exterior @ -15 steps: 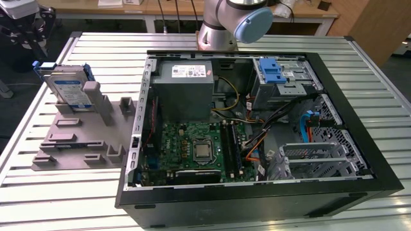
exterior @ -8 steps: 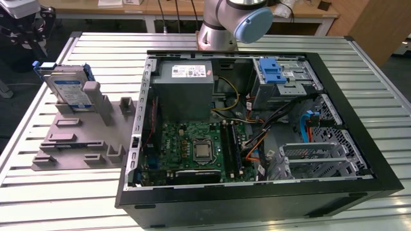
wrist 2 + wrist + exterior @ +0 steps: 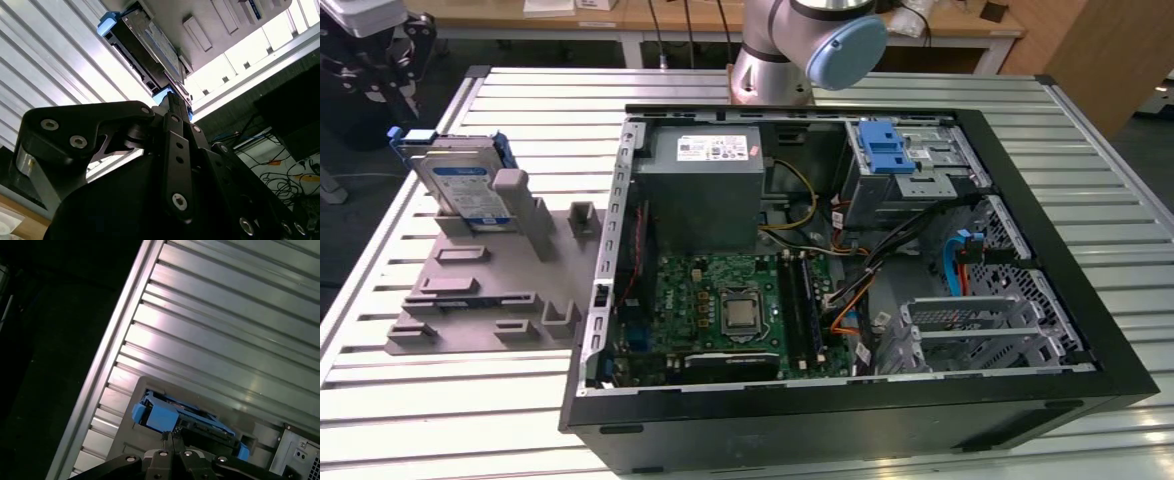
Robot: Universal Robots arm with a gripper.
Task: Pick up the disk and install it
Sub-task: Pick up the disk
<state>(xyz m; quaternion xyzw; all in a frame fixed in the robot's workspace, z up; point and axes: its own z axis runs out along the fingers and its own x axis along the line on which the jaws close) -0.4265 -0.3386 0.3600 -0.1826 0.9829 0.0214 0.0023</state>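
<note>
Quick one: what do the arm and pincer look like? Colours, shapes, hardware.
The silver-grey tubular arm has rounded joints and a light-blue round cap. In the second wrist view, the matte black pincer is built of flat angular linkage bars pinned with silver screws.

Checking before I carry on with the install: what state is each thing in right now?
disk: standing on edge in the grey stand, not gripped.
grey stand: flat on the table, holding the disk.
computer case: lying on its side, side panel off, insides exposed.
blue bracket: seated atop the metal drive cage.
tool: shut, holding nothing.
</note>
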